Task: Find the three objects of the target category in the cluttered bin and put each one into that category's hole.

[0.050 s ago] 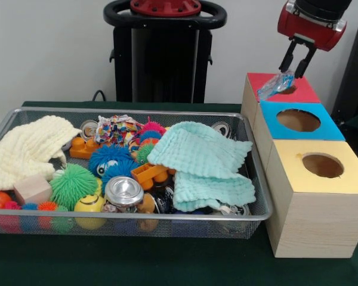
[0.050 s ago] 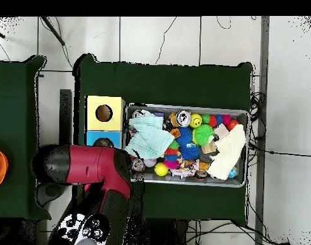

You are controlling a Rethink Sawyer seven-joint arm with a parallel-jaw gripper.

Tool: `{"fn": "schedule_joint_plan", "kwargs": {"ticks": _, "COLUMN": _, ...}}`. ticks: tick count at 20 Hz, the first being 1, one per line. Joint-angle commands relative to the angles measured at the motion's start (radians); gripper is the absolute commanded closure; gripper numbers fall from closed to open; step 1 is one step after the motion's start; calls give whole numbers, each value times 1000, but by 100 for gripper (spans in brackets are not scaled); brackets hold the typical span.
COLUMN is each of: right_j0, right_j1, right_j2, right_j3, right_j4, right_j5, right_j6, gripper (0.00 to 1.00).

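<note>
Close by, the wire bin [image 1: 250, 173] is full of toys and cloths. Farther back, my claw [image 1: 292, 72] pinches a crinkly clear wrapper [image 1: 274, 85] over the red box's hole [image 1: 291, 89], ready to drop it in.

wall [image 1: 48, 53]: plain white | floor [image 2: 158, 38]: pale tiles | table [image 2: 164, 83]: dark green

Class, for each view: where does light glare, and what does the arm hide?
Front view: glare on the silver can lid and the crinkly clear wrapper in the gripper; nothing hidden. Overhead view: the arm covers the red box and part of the blue box.
</note>
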Motion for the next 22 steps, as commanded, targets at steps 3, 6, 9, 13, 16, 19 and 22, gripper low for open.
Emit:
{"fn": "schedule_joint_plan", "kwargs": {"ticks": 3, "right_j0": -5, "right_j1": 75, "right_j2": 50, "right_j3": -22, "right_j4": 64, "right_j5": 62, "right_j6": 294, "gripper": 100}}
{"fn": "schedule_joint_plan", "kwargs": {"ticks": 6, "right_j0": -11, "right_j1": 73, "right_j2": 67, "right_j3": -5, "right_j4": 97, "right_j5": 28, "right_j6": 295, "gripper": 100}}
{"fn": "schedule_joint_plan", "kwargs": {"ticks": 9, "right_j0": -20, "right_j1": 78, "right_j2": 90, "right_j3": 14, "right_j4": 140, "right_j5": -7, "right_j6": 294, "gripper": 100}}
{"fn": "schedule_joint_plan", "kwargs": {"ticks": 13, "right_j0": 0, "right_j1": 84, "right_j2": 93, "right_j3": 15, "right_j4": 188, "right_j5": -27, "right_j6": 316, "gripper": 100}}
{"fn": "schedule_joint_plan", "kwargs": {"ticks": 16, "right_j0": 40, "right_j1": 99, "right_j2": 64, "right_j3": -35, "right_j4": 189, "right_j5": 18, "right_j6": 347, "gripper": 100}}
{"fn": "schedule_joint_plan", "kwargs": {"ticks": 19, "right_j0": 64, "right_j1": 101, "right_j2": 44, "right_j3": -50, "right_j4": 207, "right_j5": 30, "right_j6": 378, "gripper": 100}}
{"fn": "schedule_joint_plan", "kwargs": {"ticks": 22, "right_j0": 82, "right_j1": 108, "right_j2": 34, "right_j3": -66, "right_j4": 229, "right_j5": 33, "right_j6": 412, "gripper": 100}}
